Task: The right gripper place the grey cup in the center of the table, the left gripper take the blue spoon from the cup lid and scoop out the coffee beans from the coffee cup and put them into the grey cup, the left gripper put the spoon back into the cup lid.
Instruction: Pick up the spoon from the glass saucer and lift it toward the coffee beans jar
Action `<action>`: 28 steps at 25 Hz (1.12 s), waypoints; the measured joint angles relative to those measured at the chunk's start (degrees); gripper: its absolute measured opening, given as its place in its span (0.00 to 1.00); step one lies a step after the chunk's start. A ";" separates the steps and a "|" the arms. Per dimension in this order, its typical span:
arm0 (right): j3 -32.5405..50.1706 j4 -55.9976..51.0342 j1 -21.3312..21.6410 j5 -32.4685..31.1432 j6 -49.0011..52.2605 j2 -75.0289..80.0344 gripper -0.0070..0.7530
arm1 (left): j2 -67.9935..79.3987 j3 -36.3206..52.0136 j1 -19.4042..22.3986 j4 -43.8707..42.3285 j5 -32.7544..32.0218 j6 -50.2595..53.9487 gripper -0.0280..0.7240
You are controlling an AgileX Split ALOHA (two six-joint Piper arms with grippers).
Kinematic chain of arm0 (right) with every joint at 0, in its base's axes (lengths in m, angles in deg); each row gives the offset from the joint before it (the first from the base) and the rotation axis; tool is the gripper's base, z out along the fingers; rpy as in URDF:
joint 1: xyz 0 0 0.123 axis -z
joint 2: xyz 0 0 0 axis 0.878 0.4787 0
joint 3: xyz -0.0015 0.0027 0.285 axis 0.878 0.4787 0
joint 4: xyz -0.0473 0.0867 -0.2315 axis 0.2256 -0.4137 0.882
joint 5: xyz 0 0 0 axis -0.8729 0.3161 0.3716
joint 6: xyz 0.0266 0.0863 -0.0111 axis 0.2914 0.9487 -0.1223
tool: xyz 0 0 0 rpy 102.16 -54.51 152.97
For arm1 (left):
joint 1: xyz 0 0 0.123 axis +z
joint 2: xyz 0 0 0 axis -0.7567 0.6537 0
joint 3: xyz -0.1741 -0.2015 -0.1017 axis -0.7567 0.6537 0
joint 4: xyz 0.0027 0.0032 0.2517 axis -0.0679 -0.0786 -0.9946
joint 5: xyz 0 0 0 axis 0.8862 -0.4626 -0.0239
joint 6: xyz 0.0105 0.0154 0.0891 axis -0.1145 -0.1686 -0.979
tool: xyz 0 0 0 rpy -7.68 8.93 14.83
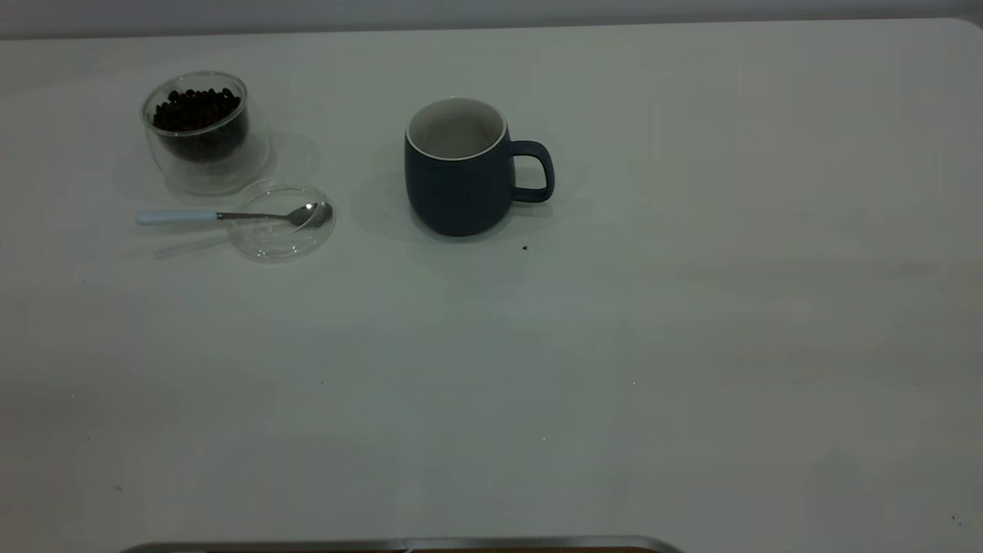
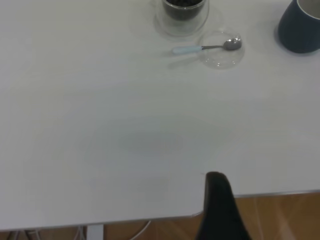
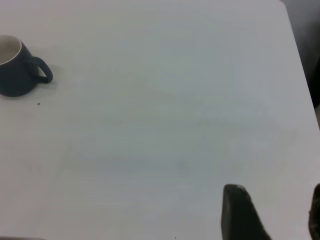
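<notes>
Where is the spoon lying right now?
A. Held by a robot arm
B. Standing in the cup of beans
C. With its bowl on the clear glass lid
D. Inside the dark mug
C: the blue spoon lies flat with its bowl on the cup lid, its handle sticking out over the table.

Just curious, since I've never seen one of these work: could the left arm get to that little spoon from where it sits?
Probably yes. The blue spoon lies on the cup lid, handle sticking out, with bare table between it and the left tool.
</notes>
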 joint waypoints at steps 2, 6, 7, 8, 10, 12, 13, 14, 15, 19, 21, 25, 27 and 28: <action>0.00 0.00 0.00 0.00 0.00 0.00 0.50 | 0.29 -0.07 0.00 0.36 0.58 2.08 0.77; 0.00 0.00 0.00 0.00 -0.04 0.00 0.50 | 8.52 -1.45 0.00 -2.77 5.42 8.53 0.75; 0.00 0.00 0.00 0.00 -0.04 0.00 0.50 | 11.57 -2.05 0.00 -3.27 7.22 9.76 0.75; 0.00 0.00 0.00 0.00 -0.06 0.00 0.50 | 15.61 -2.98 0.00 -3.34 8.57 10.56 0.75; 0.00 0.00 0.00 0.00 -0.11 0.00 0.50 | 24.54 -5.09 0.00 -3.28 11.25 11.08 0.74; 0.00 0.00 0.00 0.00 -0.11 0.00 0.50 | 32.99 -6.93 0.00 -3.28 13.87 11.49 0.74; 0.00 0.00 0.00 0.00 -0.11 0.00 0.50 | 37.55 -7.83 0.00 -3.28 15.45 11.69 0.74; 0.00 0.00 0.00 0.00 -0.11 -0.01 0.50 | 41.27 -8.71 0.00 -3.34 17.11 11.82 0.74; 0.00 0.00 0.00 0.00 -0.11 -0.01 0.50 | 45.64 -9.37 0.00 -3.53 18.61 11.95 0.74; 0.00 0.00 0.00 0.00 -0.11 -0.01 0.50 | 61.88 -12.69 0.00 -4.57 25.04 12.02 0.74; 0.00 0.00 0.00 0.00 -0.11 -0.01 0.50 | 69.22 -15.11 0.00 -4.92 26.98 12.02 0.74; 0.00 0.00 0.00 0.00 -0.11 -0.01 0.50 | 82.84 -21.45 0.56 -6.20 28.06 10.85 0.74; 0.00 0.00 0.00 0.00 -0.11 -0.01 0.50 | 88.89 -25.73 2.56 -6.25 28.41 10.15 0.74; 0.00 0.00 0.00 0.00 -0.11 -0.01 0.50 | 91.24 -27.41 3.74 -6.13 28.52 9.90 0.74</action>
